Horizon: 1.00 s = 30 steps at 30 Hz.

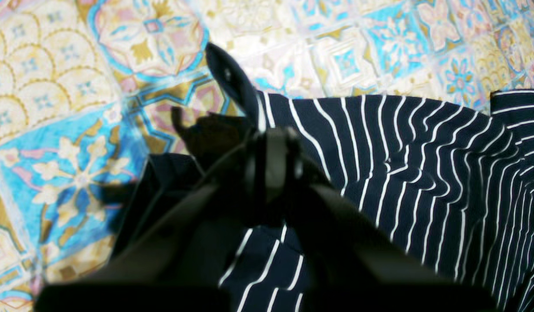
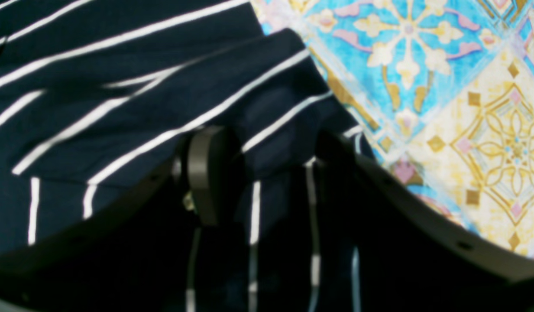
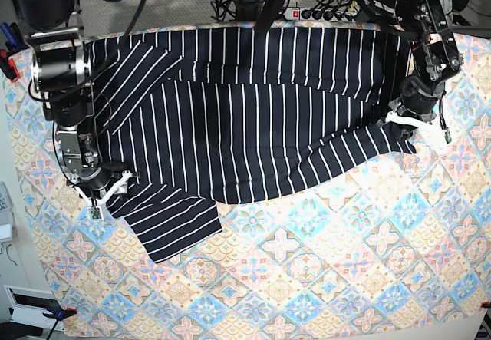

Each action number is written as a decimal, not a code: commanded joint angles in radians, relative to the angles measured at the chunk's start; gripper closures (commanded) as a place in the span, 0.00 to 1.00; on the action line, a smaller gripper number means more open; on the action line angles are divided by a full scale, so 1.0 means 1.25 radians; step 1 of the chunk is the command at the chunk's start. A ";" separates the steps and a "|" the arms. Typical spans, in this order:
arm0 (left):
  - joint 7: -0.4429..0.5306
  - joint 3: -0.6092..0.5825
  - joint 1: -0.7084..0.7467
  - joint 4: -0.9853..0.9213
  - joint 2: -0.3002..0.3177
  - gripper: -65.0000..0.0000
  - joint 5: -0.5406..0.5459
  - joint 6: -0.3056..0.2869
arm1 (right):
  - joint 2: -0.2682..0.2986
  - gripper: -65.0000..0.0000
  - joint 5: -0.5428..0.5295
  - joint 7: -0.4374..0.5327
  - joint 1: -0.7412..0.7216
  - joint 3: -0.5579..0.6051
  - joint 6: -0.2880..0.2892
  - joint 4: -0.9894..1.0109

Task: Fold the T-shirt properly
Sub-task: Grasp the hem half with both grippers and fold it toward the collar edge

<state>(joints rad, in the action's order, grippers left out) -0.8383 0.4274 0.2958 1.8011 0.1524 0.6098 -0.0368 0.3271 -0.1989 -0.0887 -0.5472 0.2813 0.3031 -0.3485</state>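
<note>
We have the dark navy cloth T-shirt with thin white pinstripes (image 3: pixel 253 117) spread across the counter (image 3: pixel 322 278), its near edge drawn up. Our left hand (image 3: pixel 405 121) pinches a side edge and our right hand is part open at the cloth, likely to carry the fold evenly.

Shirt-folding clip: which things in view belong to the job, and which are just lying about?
Part of the job:
- T-shirt, spread out, partly folded
- left end effector, shut on the T-shirt's edge
- right end effector, part open at the T-shirt near a sleeve

Just there:
- tablecloth under the T-shirt
- power strip and cables behind the table
</note>
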 commanded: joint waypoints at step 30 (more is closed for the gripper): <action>0.017 0.002 -0.010 0.013 0.008 1.00 0.006 -0.003 | 0.067 0.99 -0.005 -0.181 0.265 -0.159 0.115 -0.487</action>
<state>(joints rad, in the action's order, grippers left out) -0.8375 0.4271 0.2890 1.8008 0.1516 0.6071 -0.0368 0.3904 -0.1883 -0.3447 -0.1883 0.0902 0.4477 -0.9382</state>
